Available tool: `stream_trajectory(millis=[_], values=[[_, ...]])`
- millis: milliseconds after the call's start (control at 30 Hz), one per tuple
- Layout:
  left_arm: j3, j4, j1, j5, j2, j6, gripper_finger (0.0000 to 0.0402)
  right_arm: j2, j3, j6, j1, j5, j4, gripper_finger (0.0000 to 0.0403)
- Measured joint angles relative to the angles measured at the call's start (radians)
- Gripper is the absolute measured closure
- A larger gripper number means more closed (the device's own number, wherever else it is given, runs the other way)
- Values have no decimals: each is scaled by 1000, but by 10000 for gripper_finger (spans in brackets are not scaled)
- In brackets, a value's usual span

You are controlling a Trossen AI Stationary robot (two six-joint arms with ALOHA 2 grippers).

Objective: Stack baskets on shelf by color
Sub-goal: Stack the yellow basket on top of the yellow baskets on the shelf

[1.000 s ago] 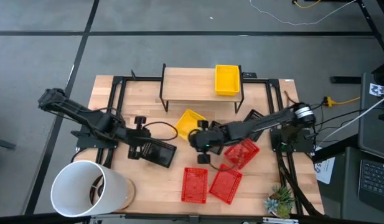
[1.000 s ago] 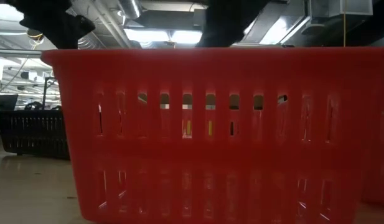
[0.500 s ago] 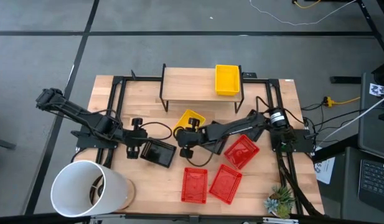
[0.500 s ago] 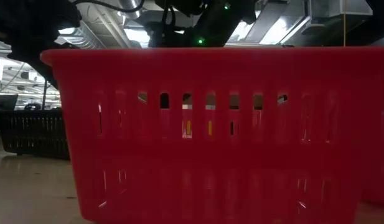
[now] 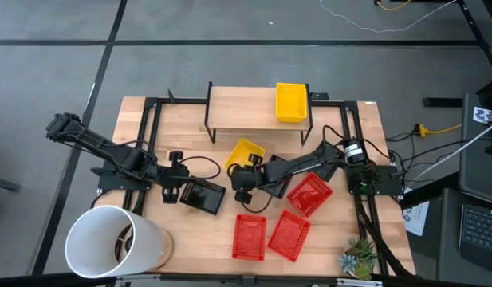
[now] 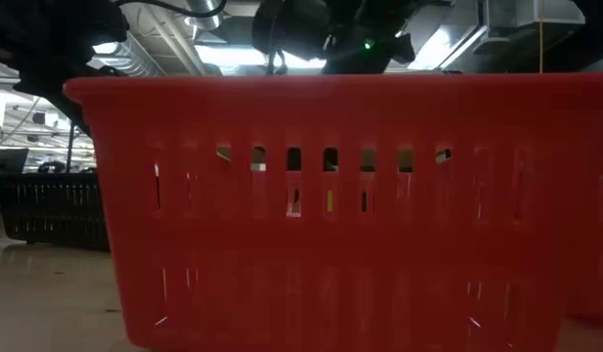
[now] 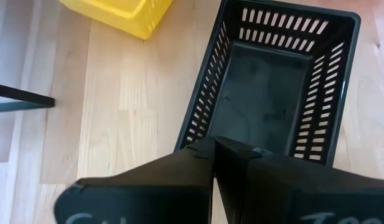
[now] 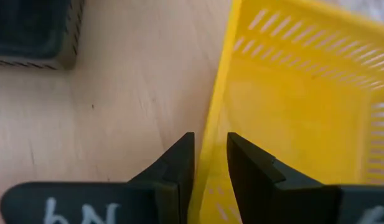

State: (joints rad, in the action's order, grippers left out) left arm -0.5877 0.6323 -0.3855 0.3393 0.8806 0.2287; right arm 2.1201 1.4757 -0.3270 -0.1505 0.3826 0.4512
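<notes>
One yellow basket (image 5: 291,102) already sits on the shelf (image 5: 242,112), at its right end, and a second yellow basket (image 5: 245,151) lies on the table (image 5: 365,119) just in front of the shelf, turned at an angle. The right gripper (image 8: 209,163) is at this second basket: its jaws stand on both sides of the thin rim of the short wall, one finger outside and one inside, but a small gap shows, so the wall is not yet pinched. The wall runs straight forward from the jaws, so the closing move seems to need only a squeeze. The left gripper (image 7: 213,155) is clenched with nothing inside, just beside a black basket (image 7: 272,74). Three red baskets (image 5: 249,236) lie nearer the front edge. All baskets are hard plastic with slotted walls and flat smooth bottoms; the shelf top is pale wood.
</notes>
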Motion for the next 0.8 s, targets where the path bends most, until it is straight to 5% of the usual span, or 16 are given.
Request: stream_trajectory(millis=[133, 267, 433, 800], values=[[0, -2, 0, 3, 0, 4, 402, 0, -15, -62, 0, -74, 1, 321], [0, -17, 0, 18, 0, 3, 401, 0, -17, -54, -6, -76, 1, 388], [0, -30, 0, 18, 0, -4, 402, -3, 43, -9, -27, -97, 72, 400], [0, -62, 0, 17, 0, -83, 402, -11, 453, 124, -108, -74, 567, 402]])
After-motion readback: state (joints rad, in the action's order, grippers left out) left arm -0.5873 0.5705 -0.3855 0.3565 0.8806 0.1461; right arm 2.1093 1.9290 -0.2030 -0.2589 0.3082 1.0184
